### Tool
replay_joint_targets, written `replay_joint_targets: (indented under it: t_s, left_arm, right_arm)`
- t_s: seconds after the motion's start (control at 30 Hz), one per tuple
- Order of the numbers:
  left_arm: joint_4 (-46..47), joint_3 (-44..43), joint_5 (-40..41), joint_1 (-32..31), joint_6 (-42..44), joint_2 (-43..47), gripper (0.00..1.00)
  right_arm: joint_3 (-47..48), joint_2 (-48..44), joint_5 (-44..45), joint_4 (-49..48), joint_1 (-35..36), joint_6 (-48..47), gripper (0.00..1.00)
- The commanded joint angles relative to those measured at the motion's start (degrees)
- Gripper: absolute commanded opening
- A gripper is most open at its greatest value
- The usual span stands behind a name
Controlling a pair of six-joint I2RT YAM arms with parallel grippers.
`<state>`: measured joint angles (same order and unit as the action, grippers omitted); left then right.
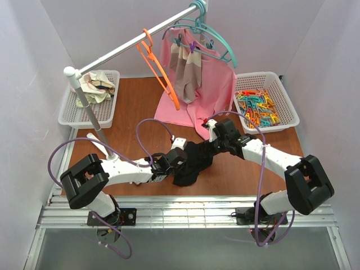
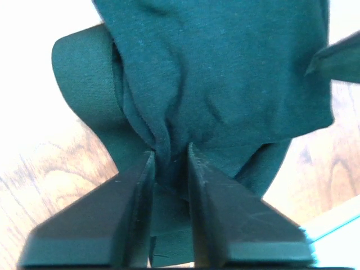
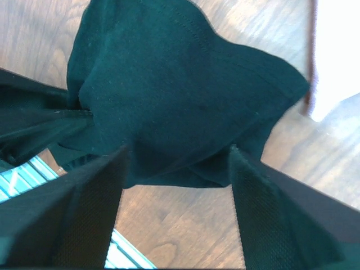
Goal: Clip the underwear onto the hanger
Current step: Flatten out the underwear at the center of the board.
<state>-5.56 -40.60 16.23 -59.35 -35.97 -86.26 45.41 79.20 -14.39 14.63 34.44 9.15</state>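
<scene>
The black underwear (image 1: 191,160) lies bunched on the wooden table between my two arms. My left gripper (image 1: 179,162) is shut on a fold of it; the left wrist view shows the cloth (image 2: 214,84) pinched between the fingers (image 2: 135,208). My right gripper (image 1: 209,147) is open at the cloth's right end; in the right wrist view the underwear (image 3: 180,95) lies just beyond its spread fingers (image 3: 264,214), with bare table between them. The orange hanger (image 1: 159,70) hangs on the rail at the back, apart from both grippers.
A metal rail (image 1: 129,45) on a post crosses the back, with teal hangers (image 1: 211,34) holding a pink shirt (image 1: 216,90) and a beige-striped cloth (image 1: 185,73). A white basket of coloured clips (image 1: 264,104) stands at right; a white basket with cloth (image 1: 90,98) at left.
</scene>
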Motion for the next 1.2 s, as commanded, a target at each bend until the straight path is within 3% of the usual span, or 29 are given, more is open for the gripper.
replay_joint_targets:
  t_s: [0.0,0.1,0.3,0.37,0.43,0.8,0.93,1.07,1.17]
  left_arm:
    - [1.08,0.52,-0.23,0.20,0.98,1.53,0.11]
    - [0.82,1.05,0.47,0.20,0.90,3.28,0.00]
    - [-0.67,2.28,1.79,0.29,-0.16,7.24,0.00]
    - [-2.25,1.84,2.84,0.20,-0.42,9.08,0.00]
    - [-3.14,1.58,3.54,0.20,-0.42,11.19,0.00]
    - [-10.78,-4.39,4.86,-0.15,2.21,17.61,0.00]
    - [-14.99,-8.61,10.38,-0.24,4.40,16.04,0.00]
    - [-16.76,-13.88,18.30,0.02,7.57,12.61,0.00]
    - [-15.63,-15.38,19.37,1.95,10.29,9.71,0.00]
  right_arm:
    - [0.03,1.74,-3.27,-2.94,0.63,0.70,0.60]
    - [-0.14,3.76,-4.67,-3.91,0.81,0.52,0.48]
    - [0.03,6.85,-5.38,-4.61,0.72,0.00,0.28]
    - [0.12,6.76,-5.12,-4.53,0.81,-0.09,0.10]
    - [0.21,5.71,-4.68,-3.91,0.72,-0.27,0.01]
    - [0.73,-9.31,1.20,4.96,0.98,0.52,0.01]
    - [0.21,-13.80,4.20,7.60,0.90,0.08,0.01]
    - [0.03,-13.72,1.57,9.27,1.59,-1.23,0.02]
    - [-0.58,-14.95,0.07,9.01,3.87,-3.60,0.18]
